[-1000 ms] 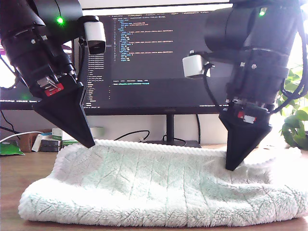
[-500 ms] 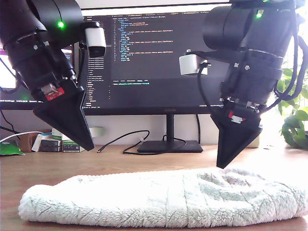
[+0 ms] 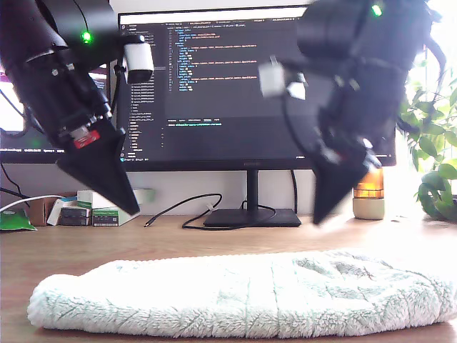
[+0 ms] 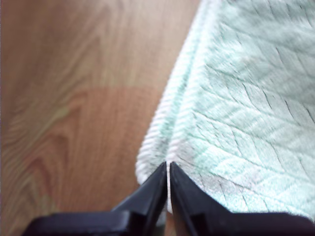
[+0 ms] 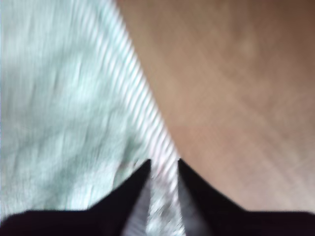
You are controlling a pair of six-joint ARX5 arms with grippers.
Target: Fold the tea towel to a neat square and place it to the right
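Tea towel (image 3: 243, 293) laid folded on desk (image 3: 214, 239). My first gripper (image 4: 168, 169) jaws closed, nothing held. My second gripper (image 5: 164, 164) jaws parted slightly, nothing gripped, raised clear for next fold.

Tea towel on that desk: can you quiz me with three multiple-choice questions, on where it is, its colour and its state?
1. Where is the tea towel? A on the wooden desk before the monitor; B over the monitor; C on the floor.
2. Its colour? A red; B pale mint-green; C navy.
3. Its state? A hanging in the air; B balled up; C lying flat, untouched.
Answers: 1 A, it rests on the wood; 2 B, its plush shows that tint; 3 C, nothing touches it.
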